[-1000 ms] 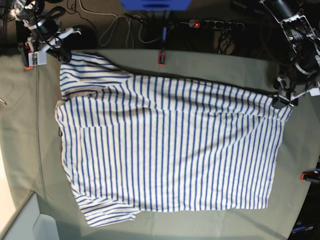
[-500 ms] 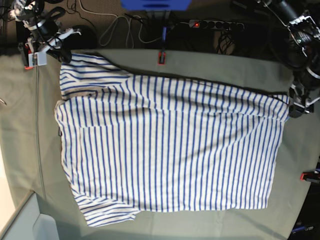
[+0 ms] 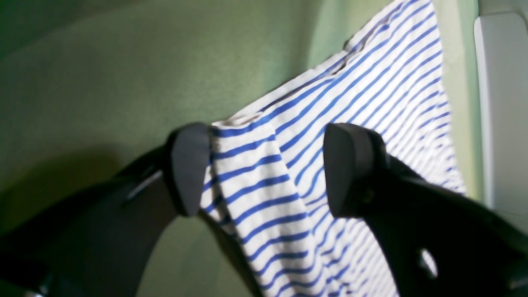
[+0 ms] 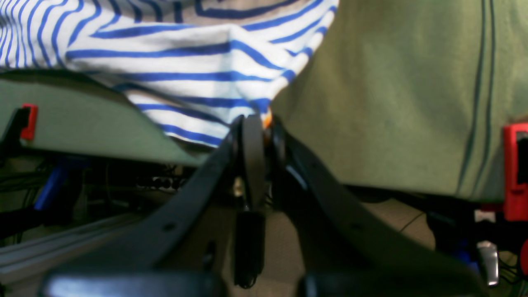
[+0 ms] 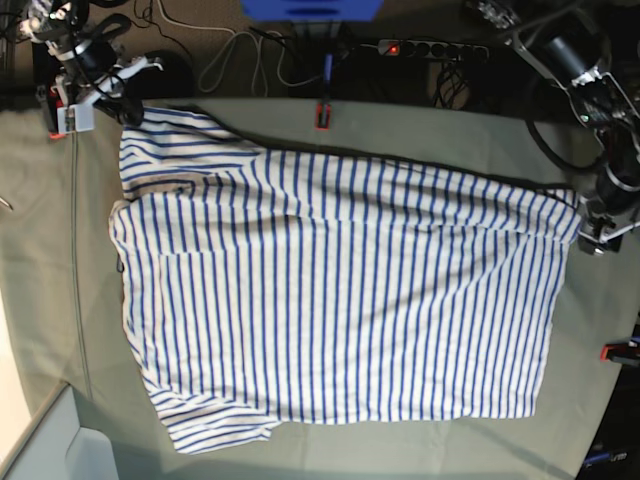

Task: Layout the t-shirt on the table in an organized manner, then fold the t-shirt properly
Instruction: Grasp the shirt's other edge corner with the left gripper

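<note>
My right gripper, at the upper left of the base view, is pinched tight on the sleeve edge of the t-shirt, right at the table's far corner. My left gripper, at the right edge of the base view, stands wide apart with a hem corner lying between the pads but not clamped; it holds nothing.

The shirt itself lies spread across the middle of the table, neck end toward the left of the base view, hem toward the right, mostly flat with a few creases near the upper edge.

What I worry about: if I pull with the right side alone, the free hem corner could drag and bunch, skewing the whole layout. The pinched sleeve sits so close to the table edge that a slack release might let it slide off. If my left jaws close carelessly, they could catch the green cloth cover along with the hem.

Count: one shirt, one table, two grippers, and three red clips that I can make out in the base view.
</note>
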`<action>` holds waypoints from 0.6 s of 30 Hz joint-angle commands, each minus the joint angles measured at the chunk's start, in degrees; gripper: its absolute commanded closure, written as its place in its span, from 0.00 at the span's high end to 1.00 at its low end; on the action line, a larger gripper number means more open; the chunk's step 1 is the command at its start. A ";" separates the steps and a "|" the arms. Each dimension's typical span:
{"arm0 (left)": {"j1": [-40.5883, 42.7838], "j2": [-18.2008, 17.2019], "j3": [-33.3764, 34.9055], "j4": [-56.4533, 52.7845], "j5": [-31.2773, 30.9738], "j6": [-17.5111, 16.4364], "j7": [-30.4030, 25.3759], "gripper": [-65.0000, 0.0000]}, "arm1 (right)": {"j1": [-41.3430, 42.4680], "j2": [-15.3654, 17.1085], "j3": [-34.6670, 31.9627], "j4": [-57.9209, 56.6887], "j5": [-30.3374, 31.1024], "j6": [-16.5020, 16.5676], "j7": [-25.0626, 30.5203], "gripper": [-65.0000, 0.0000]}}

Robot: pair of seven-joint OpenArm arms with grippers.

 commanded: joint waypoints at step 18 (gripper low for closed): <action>-4.34 -0.92 -0.05 -8.58 2.03 -0.69 -3.85 0.37 | 0.66 0.44 0.26 0.70 0.94 1.46 1.15 0.00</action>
